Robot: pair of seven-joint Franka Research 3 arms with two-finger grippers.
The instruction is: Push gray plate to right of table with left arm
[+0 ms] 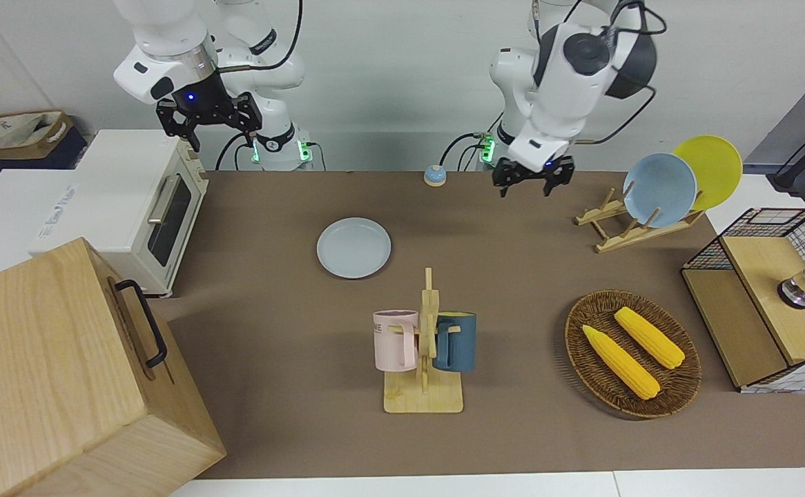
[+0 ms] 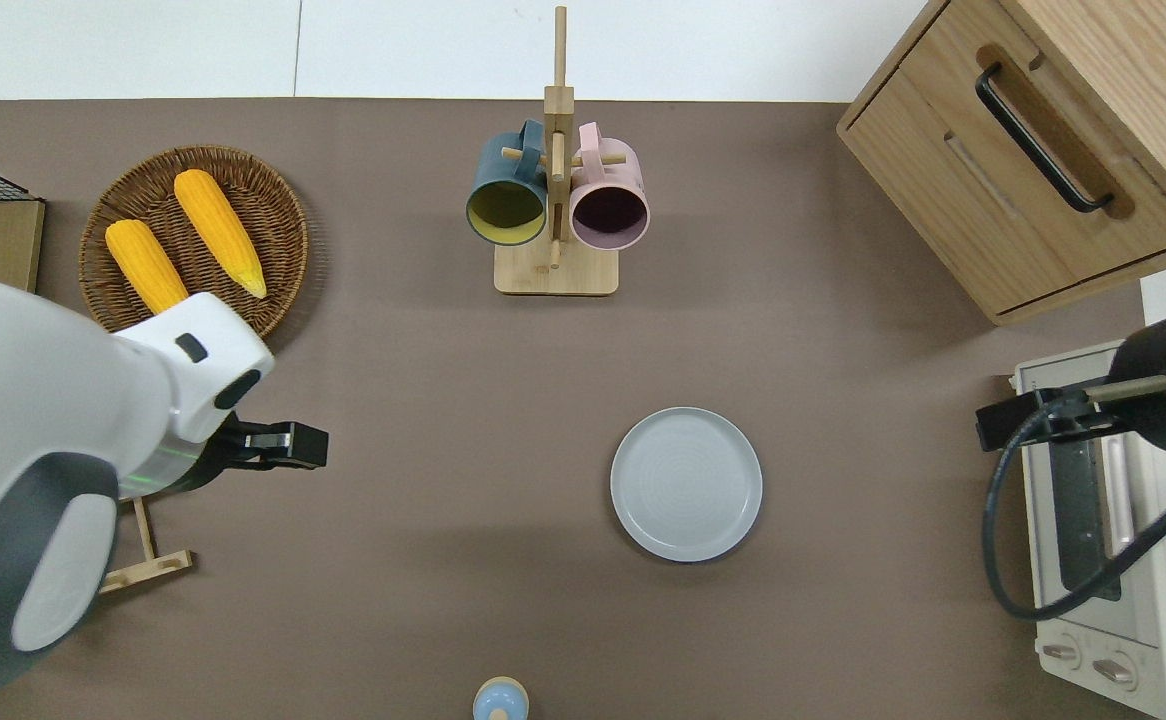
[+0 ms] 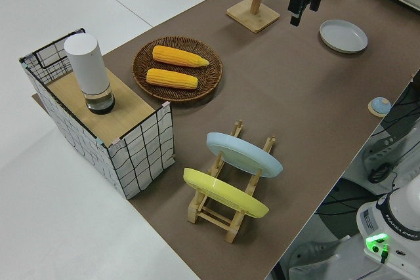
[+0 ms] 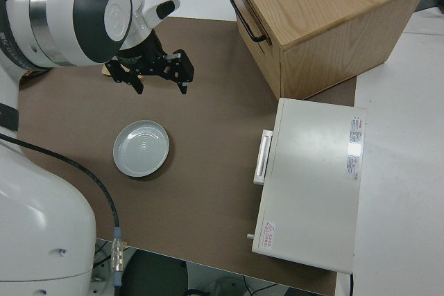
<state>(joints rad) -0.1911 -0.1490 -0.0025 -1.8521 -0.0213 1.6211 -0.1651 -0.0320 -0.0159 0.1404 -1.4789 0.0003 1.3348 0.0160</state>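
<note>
- On the table (image 2: 423, 400), the gray plate (image 2: 686, 484) lies flat, alone and bare, nearer to me than the mug rack (image 2: 556, 215); I take that rack as my landmark.
- My left gripper (image 1: 532, 175) hangs in the air, touching nothing, its fingers apart with a clear gap between them.
- From overhead my left gripper (image 2: 283, 446) is over bare tabletop, well off from the mug rack toward the left arm's end of the table, and well apart from the gray plate.
- My right gripper (image 1: 208, 117) is parked, its fingers spread.
- The mug rack carries two mugs, one on each side of its post: a dark blue mug (image 2: 505, 195) and a pink mug (image 2: 610, 200), both tipped so their openings show from above. I see nothing in either.
- A wicker basket (image 1: 585, 366) sits toward the left arm's end of the table from the mug rack and holds two ears of yellow corn (image 1: 621, 362) lying side by side.
- A wooden plate stand (image 1: 623, 231), nearer to me than the basket, holds a sky-blue plate (image 1: 659, 188) and a yellow plate (image 1: 713, 166) on edge, leaning.
- A wire-sided box (image 3: 141, 152) at the left arm's end of the table has a white cylinder (image 3: 87, 71) standing upright on the wooden board inside it.
- Toward the right arm's end of the table from the mug rack stand a wooden cabinet (image 1: 64, 373) and a white toaster oven (image 1: 137, 207), door closed.
</note>
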